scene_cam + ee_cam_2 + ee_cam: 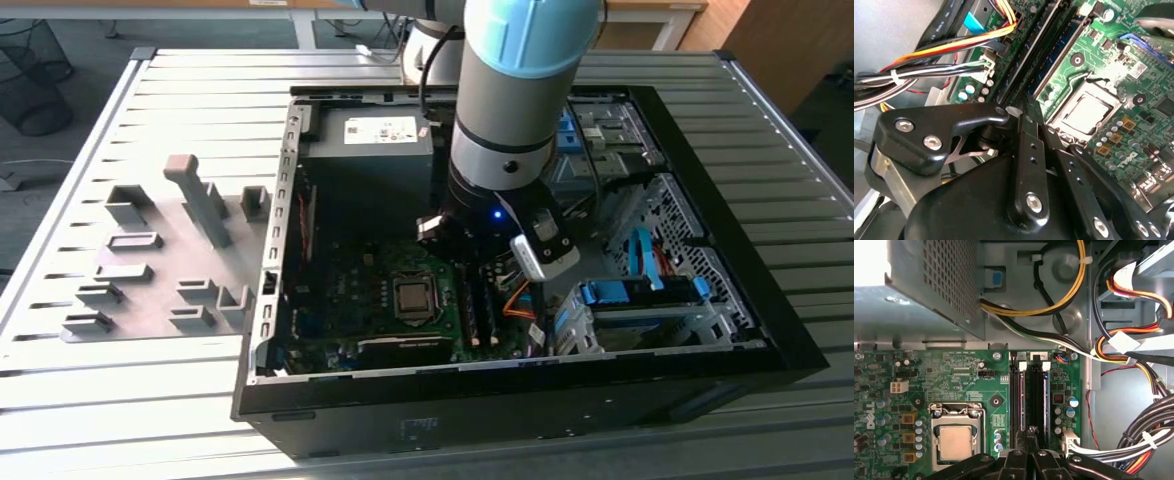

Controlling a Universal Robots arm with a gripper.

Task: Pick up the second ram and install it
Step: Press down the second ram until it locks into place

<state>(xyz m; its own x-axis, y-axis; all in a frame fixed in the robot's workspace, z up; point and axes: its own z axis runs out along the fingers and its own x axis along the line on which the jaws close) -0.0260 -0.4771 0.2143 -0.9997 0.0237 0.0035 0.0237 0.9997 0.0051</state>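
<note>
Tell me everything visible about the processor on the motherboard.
The processor is a square chip with a dull silver metal lid, lying flat in its socket, bare with no cooler over it. A metal frame clamps its edges. It sits on the green motherboard beside the black memory slots.

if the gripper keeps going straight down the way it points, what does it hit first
Most likely the memory slots on the motherboard; the gripper hangs right over them, though depth is unclear.

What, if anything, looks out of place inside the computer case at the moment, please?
Nothing stands out. The gripper sits low over the RAM slots beside the CPU, the cables lie bundled to one side, and the motherboard shows no damage.
</note>
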